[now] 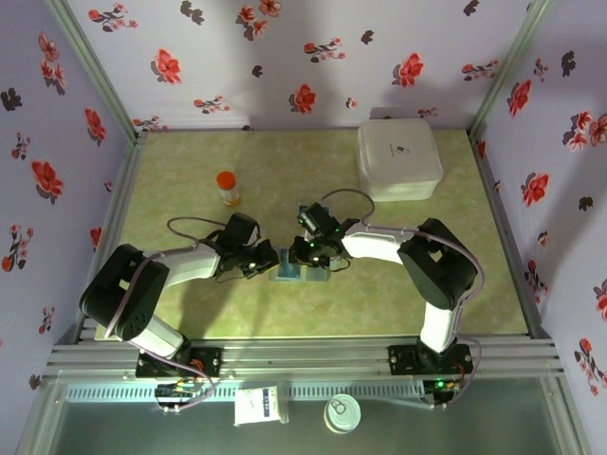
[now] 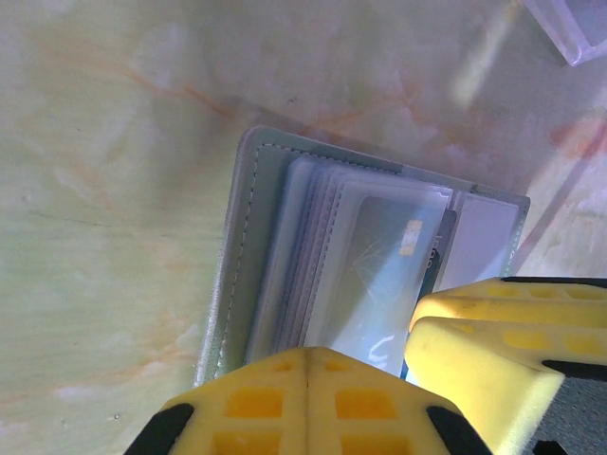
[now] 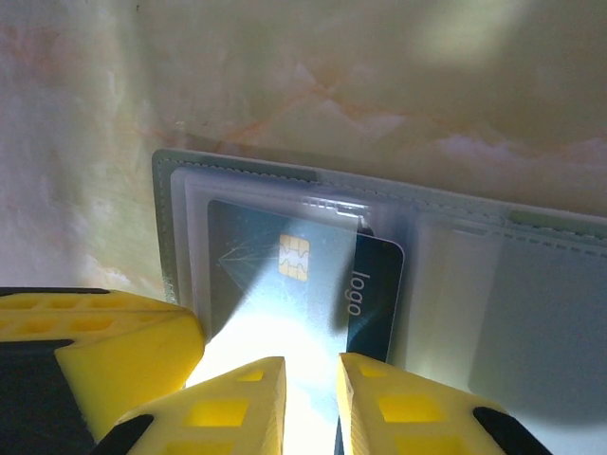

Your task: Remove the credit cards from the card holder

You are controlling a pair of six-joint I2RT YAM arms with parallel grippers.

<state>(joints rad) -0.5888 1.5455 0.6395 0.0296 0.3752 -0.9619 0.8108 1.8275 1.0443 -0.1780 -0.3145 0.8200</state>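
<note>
Mid-table: your closed left pincer (image 2: 308, 379) pins the open grey bifold card holder (image 2: 237, 246) steady; your right pincer (image 3: 311, 384), narrowly apart, addresses the teal chip card (image 3: 375, 284), grip unclear.

Teal credit card (image 3: 281, 273) in open card holder (image 3: 548, 301)

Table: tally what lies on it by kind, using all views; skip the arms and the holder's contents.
Card holder: 1
White box: 1
Orange-capped bottle: 1
Clear plastic piece: 1
Total: 4
</note>
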